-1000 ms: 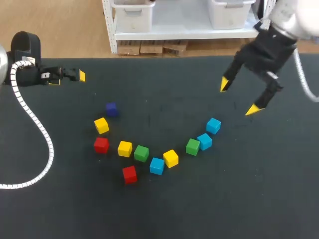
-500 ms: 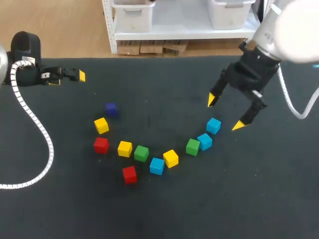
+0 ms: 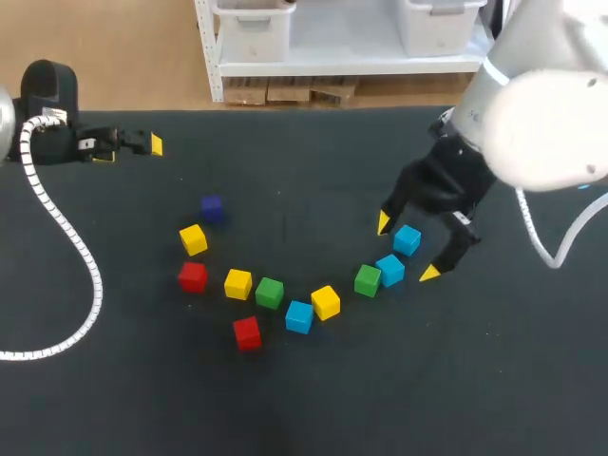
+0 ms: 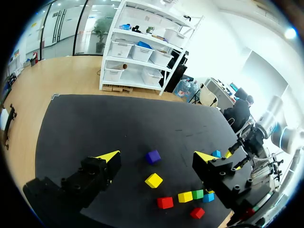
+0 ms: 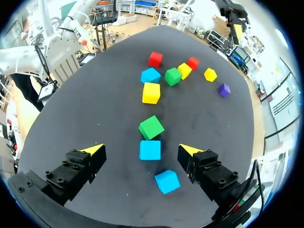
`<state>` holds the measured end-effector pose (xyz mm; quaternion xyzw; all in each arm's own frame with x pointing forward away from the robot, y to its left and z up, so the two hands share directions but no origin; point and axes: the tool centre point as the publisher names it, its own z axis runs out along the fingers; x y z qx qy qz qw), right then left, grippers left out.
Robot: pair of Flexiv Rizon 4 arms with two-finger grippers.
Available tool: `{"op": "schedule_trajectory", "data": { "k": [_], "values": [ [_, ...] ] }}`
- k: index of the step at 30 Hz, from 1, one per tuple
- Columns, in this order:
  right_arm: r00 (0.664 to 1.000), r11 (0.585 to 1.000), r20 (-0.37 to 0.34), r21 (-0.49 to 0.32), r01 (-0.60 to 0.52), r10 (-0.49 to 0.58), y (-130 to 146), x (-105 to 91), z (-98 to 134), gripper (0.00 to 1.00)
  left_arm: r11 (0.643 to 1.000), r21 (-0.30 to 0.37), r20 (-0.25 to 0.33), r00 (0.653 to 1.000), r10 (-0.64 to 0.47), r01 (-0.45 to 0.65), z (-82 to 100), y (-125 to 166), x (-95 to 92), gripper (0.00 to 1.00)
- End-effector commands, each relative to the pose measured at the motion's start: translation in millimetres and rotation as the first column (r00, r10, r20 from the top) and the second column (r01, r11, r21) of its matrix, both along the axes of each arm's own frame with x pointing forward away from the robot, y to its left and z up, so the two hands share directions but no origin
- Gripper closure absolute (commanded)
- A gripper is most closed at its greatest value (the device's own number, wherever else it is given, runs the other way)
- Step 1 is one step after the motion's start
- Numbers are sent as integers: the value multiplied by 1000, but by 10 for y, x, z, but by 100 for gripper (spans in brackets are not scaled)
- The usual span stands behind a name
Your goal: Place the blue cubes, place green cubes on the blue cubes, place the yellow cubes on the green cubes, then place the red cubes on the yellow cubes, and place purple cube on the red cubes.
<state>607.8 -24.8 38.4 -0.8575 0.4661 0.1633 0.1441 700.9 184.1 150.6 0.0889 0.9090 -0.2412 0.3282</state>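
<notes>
My right gripper [image 3: 407,248] stands open over the two blue cubes [image 3: 407,239] [image 3: 389,270] at the right end of a curved row. In the right wrist view one blue cube [image 5: 150,150] lies in line between the fingertips [image 5: 187,149] without touching them, and the other blue cube [image 5: 167,181] is under the gripper [image 5: 141,149]. A green cube [image 3: 368,280], a yellow cube [image 3: 326,302] and a third blue cube [image 3: 299,316] follow leftward. My left gripper [image 3: 133,149] is open and empty at the far left. The purple cube [image 4: 152,156] lies ahead of it.
Further left lie a green cube [image 3: 269,293], two yellow cubes [image 3: 237,283] [image 3: 193,239], two red cubes [image 3: 193,276] [image 3: 247,332] and the purple cube [image 3: 212,208]. The black table [image 3: 313,171] stretches behind and in front of the row.
My right arm has come down and to the left, from the back right to over the two blue cubes. The left arm and all cubes have stayed put.
</notes>
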Motion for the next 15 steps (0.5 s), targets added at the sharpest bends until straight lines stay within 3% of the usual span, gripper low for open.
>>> {"op": "schedule_trajectory", "data": {
  "k": [1,9,11,13,15],
  "values": [
    [1000,1000,-7,-13,8,-8,46,59,-113,0,1000,-2,1,1000,0,0,-2,3,0,0],
    [999,998,-17,-40,46,-47,17,163,-253,4,1000,-2,1,1000,0,0,-2,3,0,0],
    [998,998,-20,-45,54,-55,6,180,-287,10,1000,-2,1,1000,0,0,-2,3,0,0],
    [998,997,-21,-46,56,-57,5,189,-311,25,1000,-2,1,1000,0,0,-2,3,0,0],
    [998,997,-21,-49,57,-58,12,192,-342,27,1000,-2,1,1000,0,0,-2,3,0,0]
  ]
}}
